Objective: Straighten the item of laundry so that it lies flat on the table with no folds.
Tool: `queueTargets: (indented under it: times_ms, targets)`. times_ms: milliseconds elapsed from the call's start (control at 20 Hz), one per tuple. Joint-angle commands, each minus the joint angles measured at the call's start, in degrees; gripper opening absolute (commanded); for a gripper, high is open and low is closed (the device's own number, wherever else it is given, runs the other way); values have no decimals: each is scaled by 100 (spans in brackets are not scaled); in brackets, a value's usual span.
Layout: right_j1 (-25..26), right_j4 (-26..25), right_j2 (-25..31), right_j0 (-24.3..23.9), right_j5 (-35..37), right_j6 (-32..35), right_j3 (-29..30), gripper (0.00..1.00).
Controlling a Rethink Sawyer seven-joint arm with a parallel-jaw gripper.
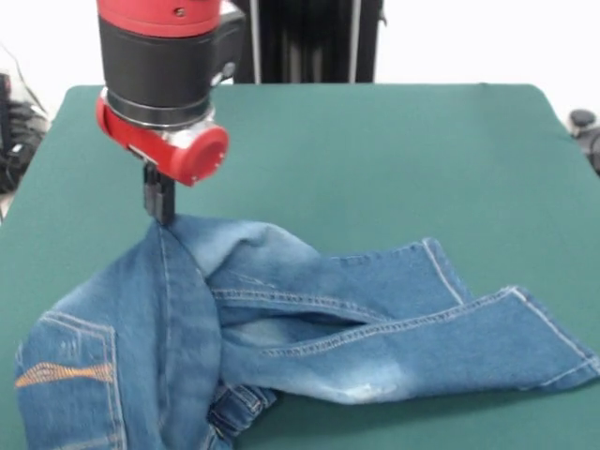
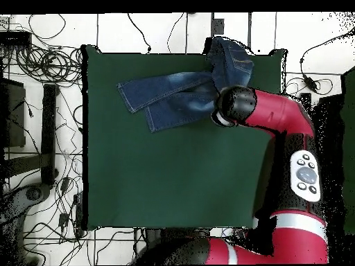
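The blue denim jeans (image 1: pixel 309 309) lie on the green table (image 1: pixel 394 150) near its front edge in the front view. The legs stretch to the right, one overlapping the other, and the seat with an orange-stitched pocket (image 1: pixel 66 373) is bunched at the left. My gripper (image 1: pixel 159 208) is shut on a fold of the jeans and holds it lifted in a peak. In the overhead view the jeans (image 2: pixel 173 91) lie at the table's far edge, and the arm's wrist (image 2: pixel 234 105) hides the gripper.
The jeans' seat reaches the table's front left edge in the front view (image 1: pixel 56 412). Cables and equipment (image 2: pixel 41 69) lie on the floor beside the table. The red arm (image 2: pixel 291 152) crosses the table's right side in the overhead view.
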Motion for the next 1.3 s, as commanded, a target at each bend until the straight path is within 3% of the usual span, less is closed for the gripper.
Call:
queueTargets:
  times_ms: [50, 650, 1300]
  targets:
    - [-25, 215, 613, -201, -593, 255, 2039, 0]
    - [74, 489, 528, -183, -1149, 891, 2846, 0]
    - [-256, 1355, 55, 185, -242, 1524, 3682, 0]
